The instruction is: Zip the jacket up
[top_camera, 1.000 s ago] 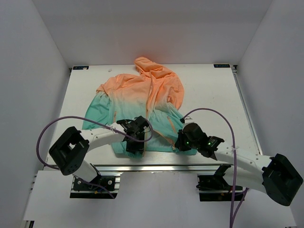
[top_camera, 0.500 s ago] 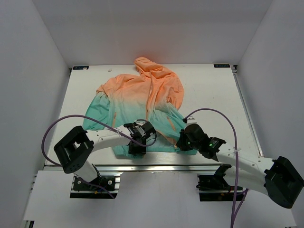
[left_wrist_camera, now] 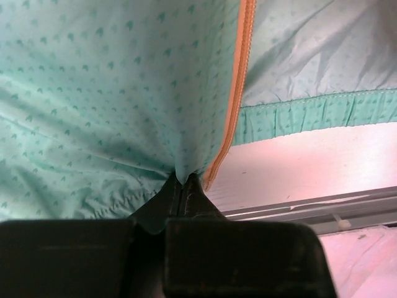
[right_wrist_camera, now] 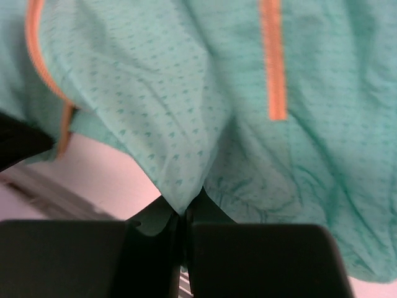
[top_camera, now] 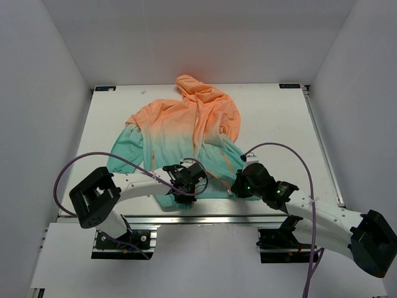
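Note:
The jacket (top_camera: 186, 130) lies spread on the white table, peach-orange at the hood, teal at the hem, its front open. My left gripper (top_camera: 186, 191) is shut on a pinch of teal fabric at the hem, just left of the orange zipper (left_wrist_camera: 236, 105). In the left wrist view the cloth (left_wrist_camera: 111, 93) is pulled into the closed jaws (left_wrist_camera: 183, 181). My right gripper (top_camera: 240, 185) is shut on the teal hem of the other front panel (right_wrist_camera: 186, 112); the fabric bunches between its tips (right_wrist_camera: 185, 211). An orange pocket zipper (right_wrist_camera: 273, 62) shows above it.
The table's near edge with its metal rail (top_camera: 205, 218) runs just below both grippers. White walls close in the table on the left, back and right. Purple cables (top_camera: 273, 149) loop over both arms.
My left gripper slid right along the hem toward the zipper and closed on the fabric. The right gripper stayed shut on its panel and shifted slightly right.

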